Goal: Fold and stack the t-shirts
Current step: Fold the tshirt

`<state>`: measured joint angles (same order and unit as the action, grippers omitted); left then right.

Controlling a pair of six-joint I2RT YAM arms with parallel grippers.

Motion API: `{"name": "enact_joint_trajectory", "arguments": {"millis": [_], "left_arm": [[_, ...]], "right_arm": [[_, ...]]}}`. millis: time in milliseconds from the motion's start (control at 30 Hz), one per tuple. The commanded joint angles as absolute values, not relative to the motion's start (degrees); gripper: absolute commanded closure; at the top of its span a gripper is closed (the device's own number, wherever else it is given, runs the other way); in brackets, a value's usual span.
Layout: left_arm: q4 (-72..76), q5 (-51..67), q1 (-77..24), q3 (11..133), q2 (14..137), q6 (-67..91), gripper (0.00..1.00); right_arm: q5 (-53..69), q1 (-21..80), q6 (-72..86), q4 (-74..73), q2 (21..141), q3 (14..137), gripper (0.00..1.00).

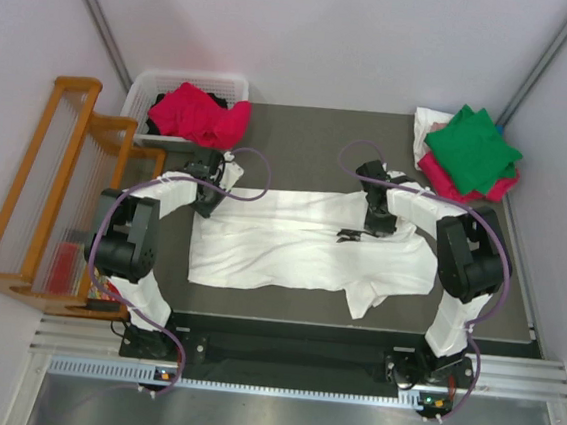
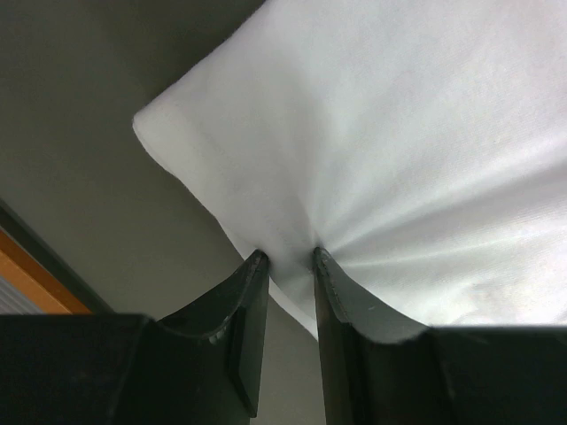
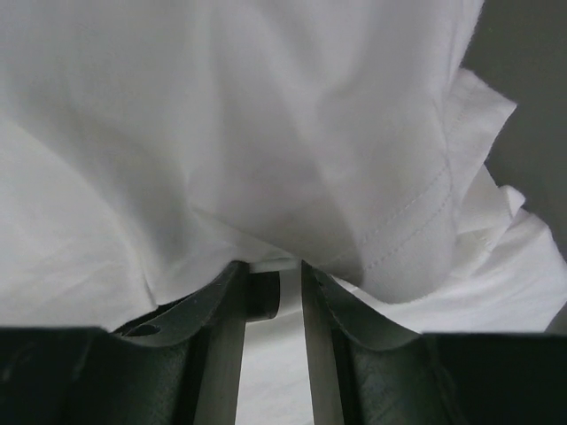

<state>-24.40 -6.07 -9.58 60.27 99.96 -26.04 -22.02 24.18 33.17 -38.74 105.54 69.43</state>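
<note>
The white t-shirt (image 1: 290, 248) lies partly folded across the middle of the table (image 1: 301, 139), its long side running left to right, with one sleeve hanging toward the near edge. My left gripper (image 2: 288, 258) is nearly closed on the shirt's far-left edge, just in from the corner, and creases fan out from its still-parted tips. My right gripper (image 3: 270, 266) is narrow too, with a fold of hemmed cloth bunched over its tips along the folded flap's edge; I judge it not yet gripped, though the drape hides the contact itself. This cloth is light, limp and stretchy. It will sag between my two holds and slide easily over the table, so thin edges and corners are the best places to take it. A folded green t-shirt (image 1: 474, 145) tops the stack at the far right, and a crimson t-shirt (image 1: 195, 114) waits in the basket (image 1: 165, 83).
</note>
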Motion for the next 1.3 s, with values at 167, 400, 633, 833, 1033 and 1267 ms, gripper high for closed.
{"name": "enact_joint_trajectory", "arguments": {"millis": [167, 400, 633, 833, 1033, 1267], "left_arm": [[-28.39, -7.03, -9.05, 57.75, 99.41, -26.37, 0.68], [-28.56, -7.03, -9.05, 57.83, 99.4, -26.28, 0.68], [-28.65, -6.68, -9.05, 58.01, 99.4, -26.1, 0.68], [-28.56, -6.5, -9.05, 58.18, 99.58, -25.93, 0.68], [-28.92, -6.42, -9.14, 58.88, 99.58, -26.02, 0.68], [-29.53, -5.8, -9.05, 59.59, 99.32, -25.58, 0.68]], "right_arm": [[-23.91, 23.29, 32.34, -37.09, 105.56, 68.38, 0.92], [-24.78, 23.12, 31.47, -39.02, 103.8, 71.01, 1.0], [-26.54, 23.12, 29.97, -42.97, 98.8, 75.41, 1.0], [-23.38, 23.9, 29.62, -44.65, 92.91, 75.32, 1.0], [-20.31, 28.38, 29.71, -45.35, 91.14, 72.07, 1.0], [-19.78, 34.89, 31.37, -45.88, 93.16, 70.05, 1.0]]}}
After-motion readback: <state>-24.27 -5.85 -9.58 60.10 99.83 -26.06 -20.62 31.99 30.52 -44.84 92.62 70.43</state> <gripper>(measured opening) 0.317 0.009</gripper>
